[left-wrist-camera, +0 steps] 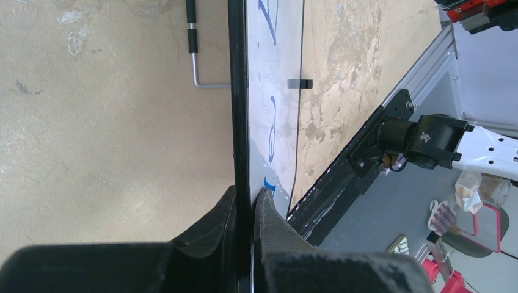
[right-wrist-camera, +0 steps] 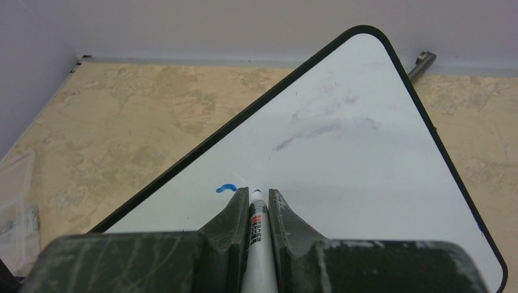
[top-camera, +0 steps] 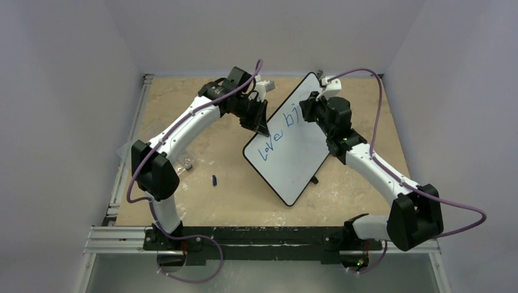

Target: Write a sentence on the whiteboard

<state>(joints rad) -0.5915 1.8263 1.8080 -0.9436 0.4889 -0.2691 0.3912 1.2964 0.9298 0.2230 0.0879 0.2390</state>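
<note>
Table [top-camera: 201, 201]: mottled tan top, scuffed and patchy, filling the middle of the top view; a metal rail [top-camera: 122, 235] runs along its lower edge and up the left side. Walls [top-camera: 73, 73]: plain pale grey-lilac, closing in the left, right and upper parts of the frame. Board [top-camera: 293, 159]: white, black rim, rounded corners, centre of the top view just right of middle, turned on the diagonal with one corner toward the upper edge and the opposite corner toward the lower centre; a small black foot [top-camera: 314, 179] shows at its lower right edge. Writing [top-camera: 273, 143]: thin blue strokes on the board's left half, reading "Love" and then "bj", ending at the right gripper. Left gripper [top-camera: 261, 128]: closed tight on the board's left rim, one finger on each face, seen edge-on in the left wrist view [left-wrist-camera: 244, 198]. Right gripper [right-wrist-camera: 257, 196]: clamped on a white marker [right-wrist-camera: 256, 244], whose tip meets the board just beside a fresh blue stroke [right-wrist-camera: 226, 188]. Faint purple smear [right-wrist-camera: 324, 119]: upper part of the board in the right wrist view. Small blue item [top-camera: 214, 180] and clear plastic piece [top-camera: 186, 163]: loose on the table, left of the board, apart from it.
</note>
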